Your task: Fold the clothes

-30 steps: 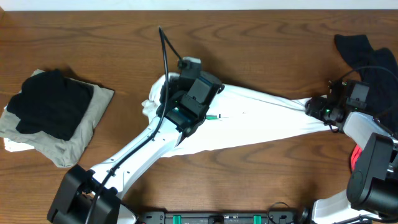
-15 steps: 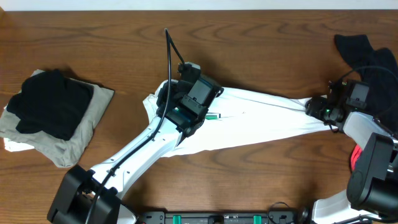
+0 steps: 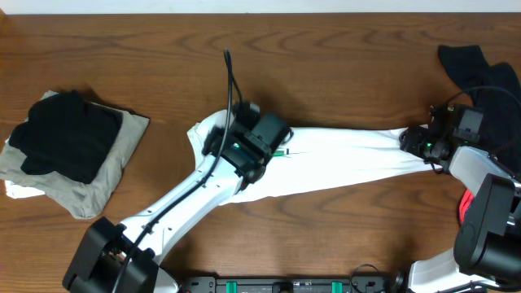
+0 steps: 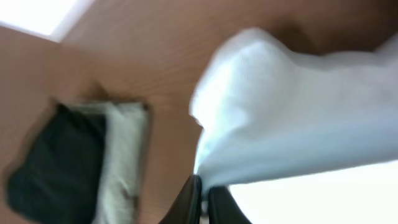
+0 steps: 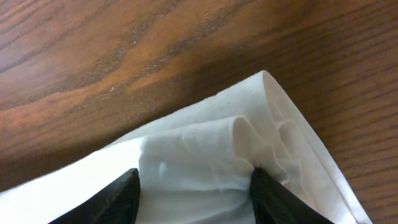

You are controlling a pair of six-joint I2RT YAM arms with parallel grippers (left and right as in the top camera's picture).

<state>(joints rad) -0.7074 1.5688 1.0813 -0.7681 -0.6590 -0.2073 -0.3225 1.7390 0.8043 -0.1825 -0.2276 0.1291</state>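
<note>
At the right gripper (image 5: 194, 186), the jaws stand part open around a bunched corner of the white T-shirt (image 3: 350, 159). The cloth stretches leftward over the table (image 3: 326, 57) to the left gripper (image 4: 202, 196), its jaws pressed together on the shirt's other end (wrist view blurred, pinch barely readable). The left arm reaches diagonally from the near edge, covering part of the shirt. A black garment (image 3: 480, 73) lies just beside the right arm.

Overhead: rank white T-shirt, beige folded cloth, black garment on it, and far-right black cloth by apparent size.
1. White T-shirt, by a little.
2. Beige folded cloth.
3. Black garment on it and far-right black cloth look alike; the latter is partly hidden by the right arm and frame edge.
</note>
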